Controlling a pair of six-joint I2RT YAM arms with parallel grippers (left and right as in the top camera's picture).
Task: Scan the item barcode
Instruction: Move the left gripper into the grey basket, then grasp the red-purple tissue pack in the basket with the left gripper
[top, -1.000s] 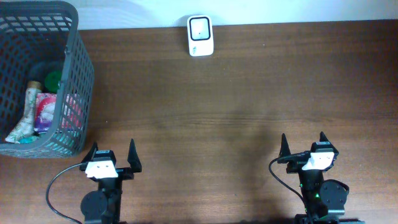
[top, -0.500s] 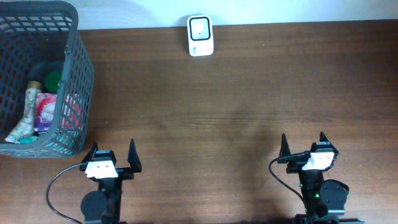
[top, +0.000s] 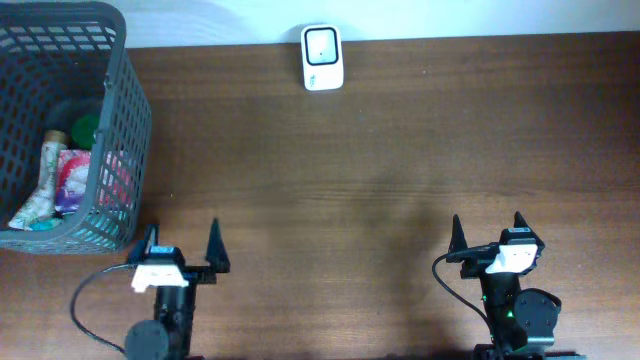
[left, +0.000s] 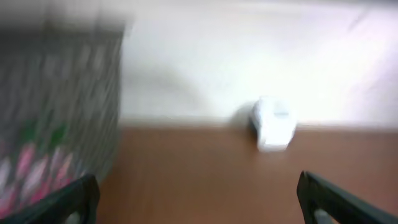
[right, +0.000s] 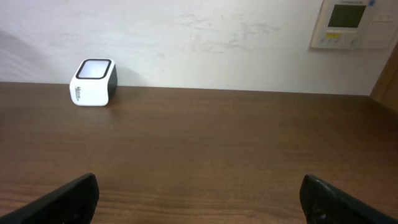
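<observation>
**Both grippers empty, items in basket**

The left gripper (top: 182, 243) and right gripper (top: 487, 228) sit near the front edge of the table (top: 350, 180), jaws wide, holding nothing. The packaged items (top: 68, 182) lie inside the grey basket (top: 128, 110) at far left. The white scanner (top: 323, 58) stands at the back edge, well apart.

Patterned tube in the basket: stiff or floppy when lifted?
The patterned tube flares to a flat end, so probably soft and light. It lies beside the pink packet in the basket, so it may slide when nudged.
</observation>
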